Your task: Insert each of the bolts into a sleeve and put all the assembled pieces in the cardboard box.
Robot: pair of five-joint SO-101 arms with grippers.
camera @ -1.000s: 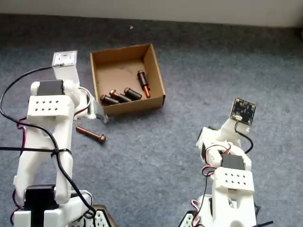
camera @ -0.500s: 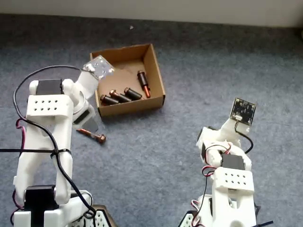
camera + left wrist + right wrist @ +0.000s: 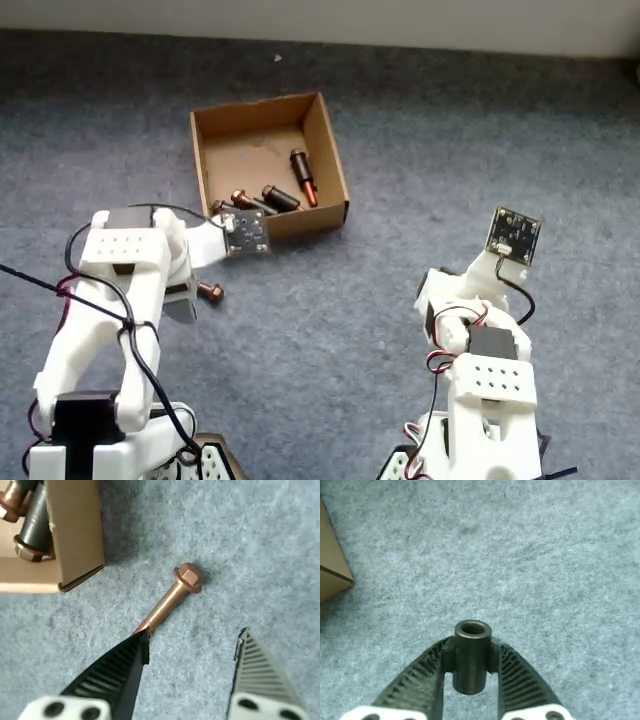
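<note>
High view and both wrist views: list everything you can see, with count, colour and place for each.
cardboard box: 1, brown, on the carpet ahead of the left arm.
assembled pieces: at least 3, dark sleeves with copper bolts, inside the box.
loose bolt: 1, copper, on the carpet beside the box.
sleeve: 1, dark, upright in the right fingers.
carpet: 1, grey-blue, under everything.
left fingers: open, just above the loose bolt.
right fingers: shut on the sleeve.

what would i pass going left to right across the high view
left arm → bolt → cardboard box → right arm
</note>
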